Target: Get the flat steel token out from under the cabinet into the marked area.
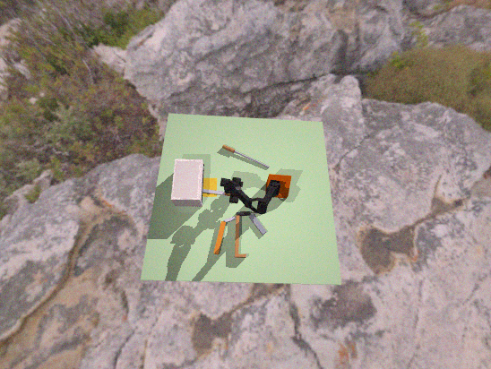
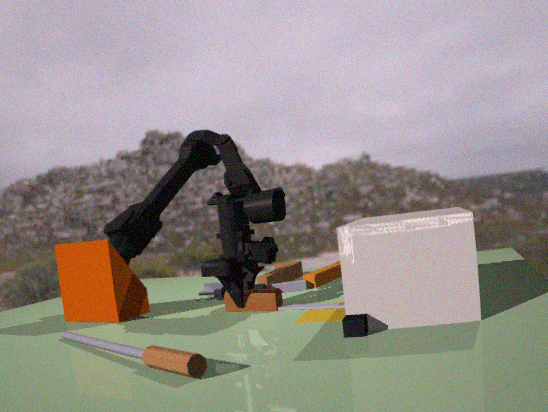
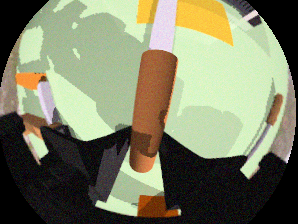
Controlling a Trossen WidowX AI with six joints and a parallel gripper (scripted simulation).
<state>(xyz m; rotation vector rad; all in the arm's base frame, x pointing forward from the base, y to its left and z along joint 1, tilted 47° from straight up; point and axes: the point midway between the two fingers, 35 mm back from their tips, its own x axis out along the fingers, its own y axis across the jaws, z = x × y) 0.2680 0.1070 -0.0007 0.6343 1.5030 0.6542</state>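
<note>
My gripper [image 1: 232, 193] [image 2: 241, 304] [image 3: 146, 131] is shut on the brown handle [image 2: 265, 300] [image 3: 156, 85] of a tool, low over the table. The tool's flat grey shaft [image 1: 212, 192] [image 2: 310, 306] [image 3: 163, 25] runs across the yellow marked area [image 1: 210, 183] [image 2: 315, 316] [image 3: 205, 21] to the front of the white cabinet [image 1: 188, 179] [image 2: 410, 270]. Its far end is hidden at the cabinet. The steel token does not show in any view. A dark vent strip shows at the top right in the wrist view.
An orange block [image 1: 286, 180] [image 2: 85, 282] stands near the arm's base. A rod with a brown handle [image 1: 228, 148] [image 2: 172, 360] [image 3: 275, 107] lies to one side. An orange-handled tool [image 1: 219, 238], a brown L-shaped piece [image 1: 237, 237] and a grey bar [image 1: 258, 225] lie opposite. A black block [image 2: 355, 326] is by the cabinet.
</note>
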